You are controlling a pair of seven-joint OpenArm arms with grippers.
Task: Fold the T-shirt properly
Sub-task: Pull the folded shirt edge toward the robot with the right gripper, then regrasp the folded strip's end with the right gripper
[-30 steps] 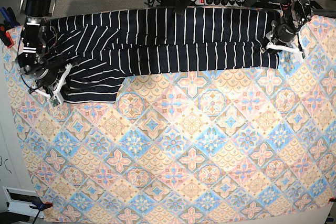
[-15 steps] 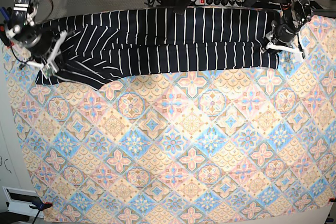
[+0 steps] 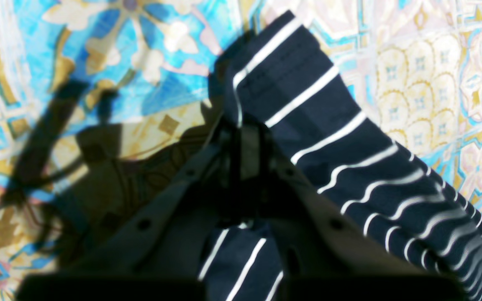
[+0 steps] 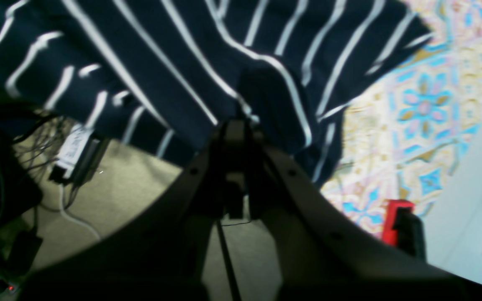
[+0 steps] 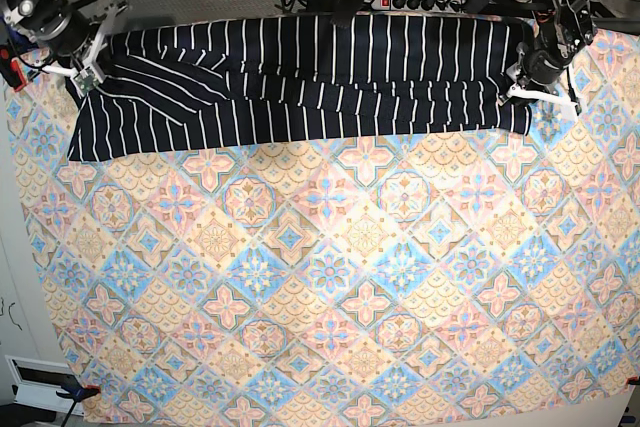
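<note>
Mid-fold: both claws, left (image 3: 241, 125) and right (image 4: 241, 121), clenched on shirt (image 5: 300, 77) corners; next, probably lowering and releasing the edge beneath.

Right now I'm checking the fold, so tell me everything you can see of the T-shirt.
The T-shirt is soft dark navy cloth with thin white stripes. It lies as a long, flattened band across the far edge of the patterned cloth, layers overlapping, with diagonal creases and slanting stripes at its end under the right gripper. The right gripper and the left gripper each pinch one end, fingers shut on the fabric. In the right wrist view, that end hangs past the cloth edge over the floor.
</note>
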